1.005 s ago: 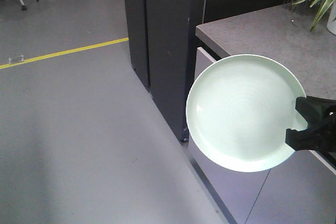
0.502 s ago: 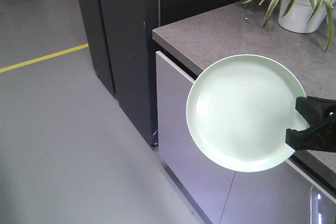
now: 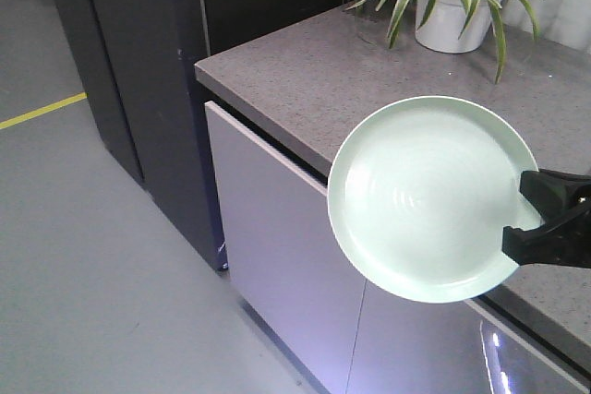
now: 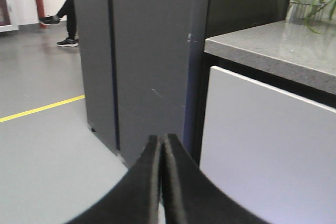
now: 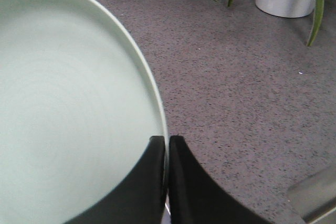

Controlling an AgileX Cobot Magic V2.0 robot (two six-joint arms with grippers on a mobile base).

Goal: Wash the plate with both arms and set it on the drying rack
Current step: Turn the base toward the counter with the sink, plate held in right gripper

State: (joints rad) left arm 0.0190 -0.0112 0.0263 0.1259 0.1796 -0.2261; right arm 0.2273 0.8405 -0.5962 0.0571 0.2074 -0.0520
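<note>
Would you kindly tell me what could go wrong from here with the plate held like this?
The right gripper pinches the glossy plate only at one spot on its rim, so it might slip or pivot. Part of the plate seems to overhang the countertop edge above the floor, so a drop could break it.

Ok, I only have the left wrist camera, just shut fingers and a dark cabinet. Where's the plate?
Observer: The right gripper is shut on the rim of the plate, holding it by one edge.
Operator: Anything on the countertop near it?
Observer: Only a white-potted plant, at the back of the grey countertop.
Operator: Any drying rack?
Observer: Not in any view.
</note>
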